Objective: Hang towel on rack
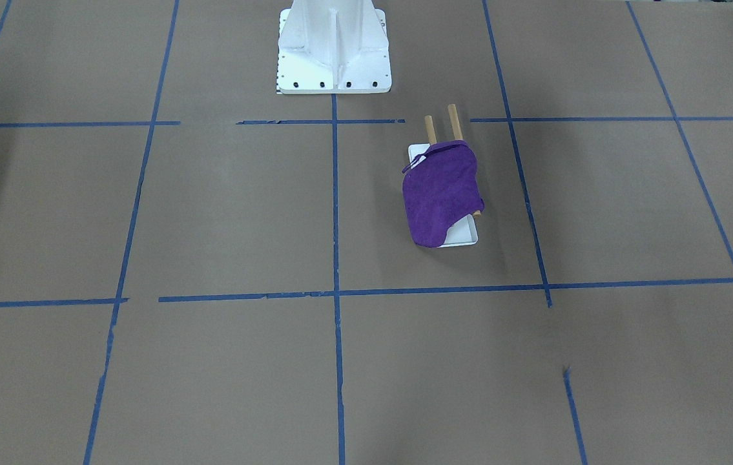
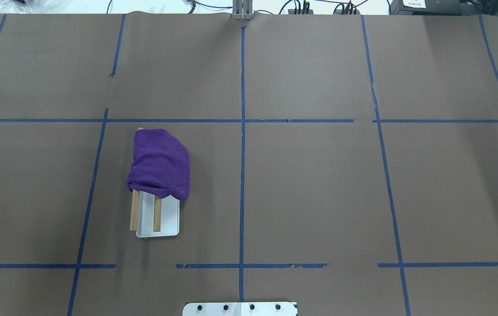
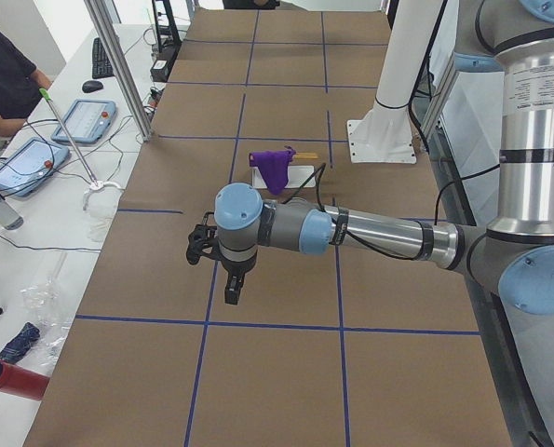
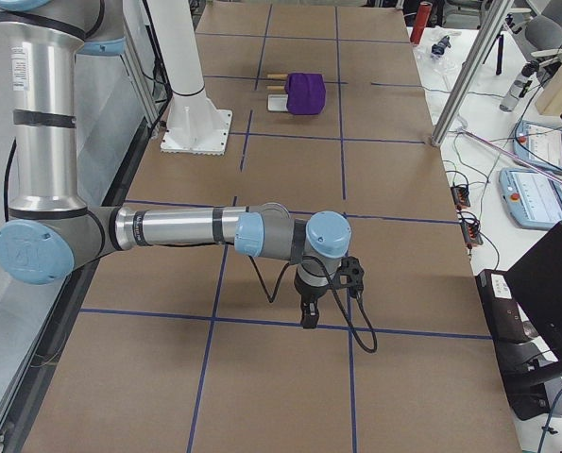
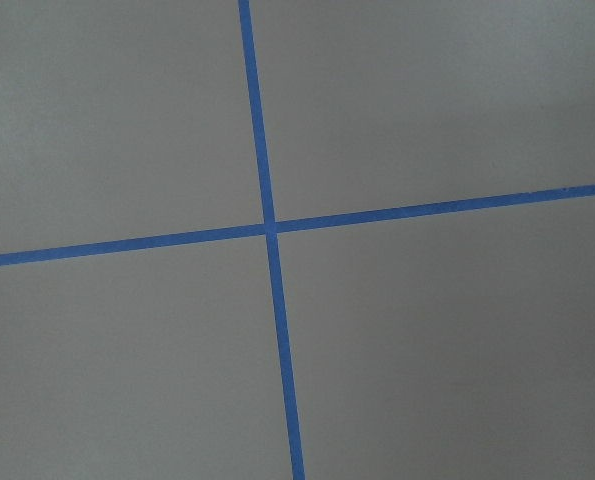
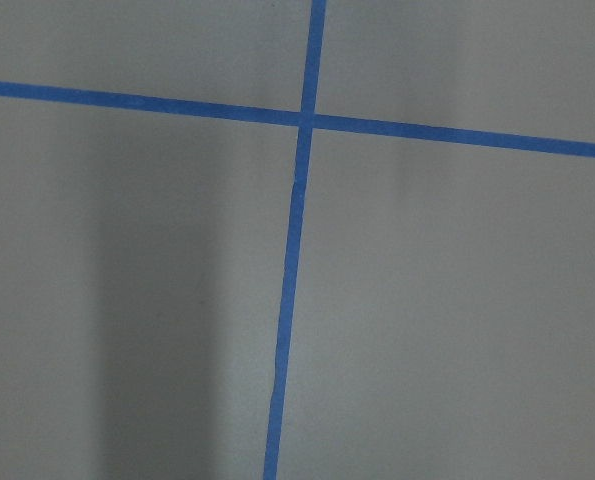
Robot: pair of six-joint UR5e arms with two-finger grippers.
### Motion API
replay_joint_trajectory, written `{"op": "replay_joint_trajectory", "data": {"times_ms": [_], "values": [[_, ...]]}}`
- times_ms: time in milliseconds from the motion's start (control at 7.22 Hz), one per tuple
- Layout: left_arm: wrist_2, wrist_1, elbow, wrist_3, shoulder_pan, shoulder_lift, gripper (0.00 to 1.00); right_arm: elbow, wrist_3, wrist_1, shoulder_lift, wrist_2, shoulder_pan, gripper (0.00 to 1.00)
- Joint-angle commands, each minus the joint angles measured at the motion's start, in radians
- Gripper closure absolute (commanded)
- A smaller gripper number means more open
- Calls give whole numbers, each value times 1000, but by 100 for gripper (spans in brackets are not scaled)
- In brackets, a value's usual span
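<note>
The deep-purple towel [image 1: 440,194] lies draped over the two tan dowels of the rack [image 1: 463,236]; its thin loop shows at the end nearest the robot. In the overhead view the towel [image 2: 159,164] covers the far half of the rack [image 2: 167,219], and the dowel ends and white base stick out near the robot. My left gripper [image 3: 232,291] hangs over bare table, well away from the towel [image 3: 275,168]. My right gripper [image 4: 307,316] hangs over bare table far from the towel [image 4: 306,92]. I cannot tell whether either gripper is open or shut. Both wrist views show only tape lines.
The large white bolted pedestal [image 1: 334,51] stands at the robot's side of the table, close to the rack. Blue tape lines [image 2: 242,131] divide the brown table cover. Operators' tablets and cables [image 3: 30,163] lie on a side table beyond the table's edge.
</note>
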Motion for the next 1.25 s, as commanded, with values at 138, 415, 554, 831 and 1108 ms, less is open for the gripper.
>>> {"op": "replay_joint_trajectory", "data": {"times_ms": [138, 415, 554, 831, 1108], "values": [[0, 3, 11, -103, 9, -1, 0, 48, 15, -3, -17, 4, 0, 0], [2, 34, -9, -105, 22, 10, 0, 48, 15, -1, -20, 8, 0, 0], [9, 66, -10, -101, 62, 11, 0, 48, 15, -3, -20, 8, -2, 0], [6, 66, -18, -101, 64, 22, 0, 50, 14, 2, -31, 10, -2, 0], [0, 54, -9, -107, 66, 25, 0, 50, 14, 5, -31, 10, -2, 0]]}}
